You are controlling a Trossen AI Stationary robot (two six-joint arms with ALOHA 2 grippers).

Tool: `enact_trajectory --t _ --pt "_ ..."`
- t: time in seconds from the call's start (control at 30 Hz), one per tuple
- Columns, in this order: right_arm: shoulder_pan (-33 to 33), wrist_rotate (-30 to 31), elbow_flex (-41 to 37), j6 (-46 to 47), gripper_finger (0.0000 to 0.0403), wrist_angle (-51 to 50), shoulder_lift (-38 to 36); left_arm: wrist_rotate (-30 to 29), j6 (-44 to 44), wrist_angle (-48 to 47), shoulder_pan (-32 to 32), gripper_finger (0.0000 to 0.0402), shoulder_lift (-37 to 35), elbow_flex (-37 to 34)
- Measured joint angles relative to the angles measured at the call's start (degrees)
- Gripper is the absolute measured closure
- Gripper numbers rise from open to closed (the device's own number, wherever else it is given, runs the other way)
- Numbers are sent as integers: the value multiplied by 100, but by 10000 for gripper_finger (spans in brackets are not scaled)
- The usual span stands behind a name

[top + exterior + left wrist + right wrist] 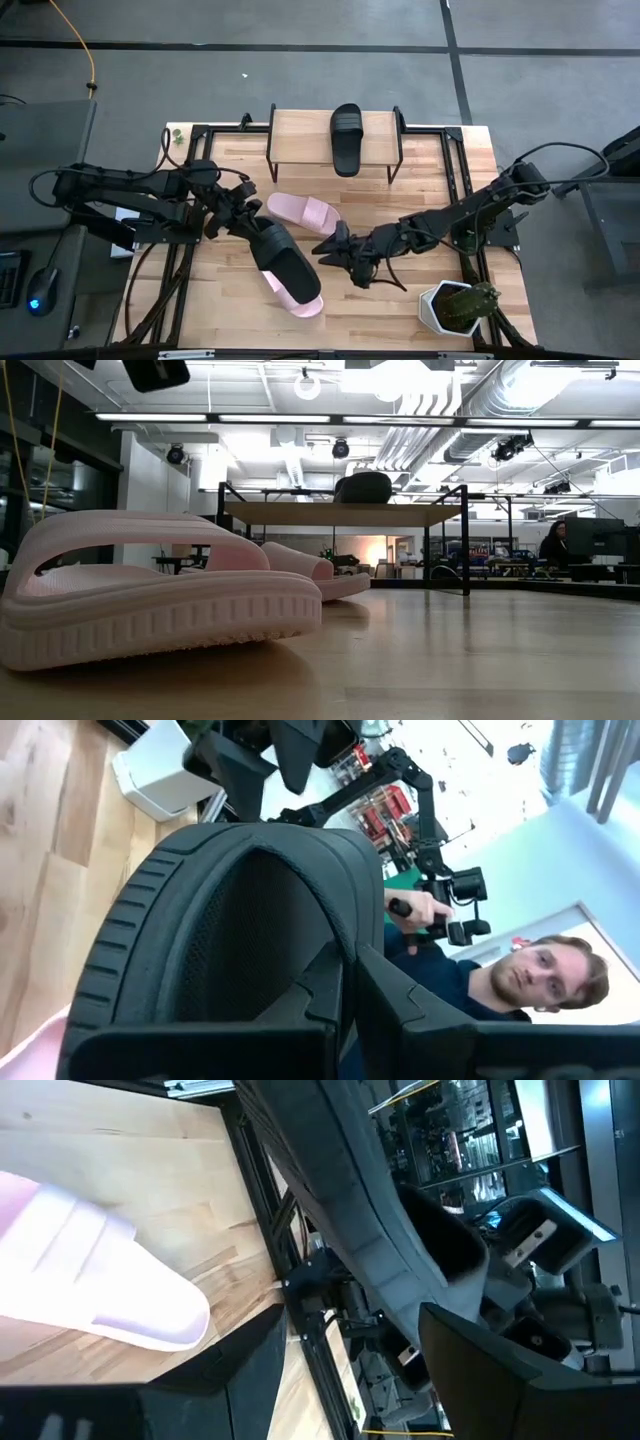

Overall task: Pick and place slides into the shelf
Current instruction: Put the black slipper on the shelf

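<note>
From above, four slides: one black slide (pixel 346 138) on the shelf (pixel 300 141), a second black slide (pixel 281 254) clamped in the left gripper (pixel 252 229) above the near pink slide (pixel 297 297), and another pink slide (pixel 300 211) beside the spread-fingered right gripper (pixel 340 250). At table level both pink ones lie flat; they look light, springy foam (best pinched at the strap or sole edge). The left wrist view shows the black slide large in the left and middle of the frame, pinched at its edge.

Two dark jointed arms (pixel 130 190) (black cables trailing), angular black fingers (pixel 500 1380).
</note>
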Motion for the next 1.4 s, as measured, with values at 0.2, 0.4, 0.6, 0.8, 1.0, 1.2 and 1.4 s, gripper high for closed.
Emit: enact_trajectory --t 0.2,0.4,0.6,0.8,1.0,1.2,1.4 --pt "180 1 0 -131 182 72 0 18 52 -100 213 396 0 0" --pt "284 126 0 -335 182 89 0 127 52 -103 309 396 2 0" --pt "286 93 0 -342 182 116 0 133 52 -119 296 396 2 0" --pt "284 -290 0 -340 182 271 2 132 52 -136 296 396 2 0" --pt "282 -439 0 -233 182 280 2 131 52 -136 296 396 2 0" --pt "276 -660 2 -235 182 403 75 133 58 -137 296 396 59 0" --pt "190 -867 2 -267 182 741 292 156 112 -65 296 396 185 2"
